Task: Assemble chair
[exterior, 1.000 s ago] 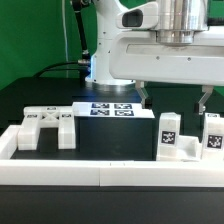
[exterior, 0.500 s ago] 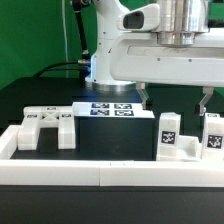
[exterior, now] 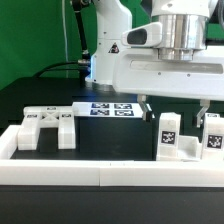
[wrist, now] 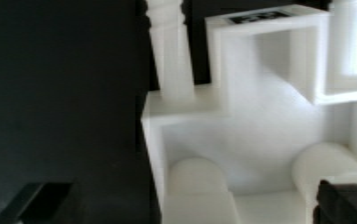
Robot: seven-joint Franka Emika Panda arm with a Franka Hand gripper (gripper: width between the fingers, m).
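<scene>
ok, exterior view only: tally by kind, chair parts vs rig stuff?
upright tagged blocks: 2 (one, the other)
slotted piece, exterior view's left: 1 (may be two parts touching, cannot tell)
marker board: 1
claw, open, holding nothing: 1
Total: 5
</scene>
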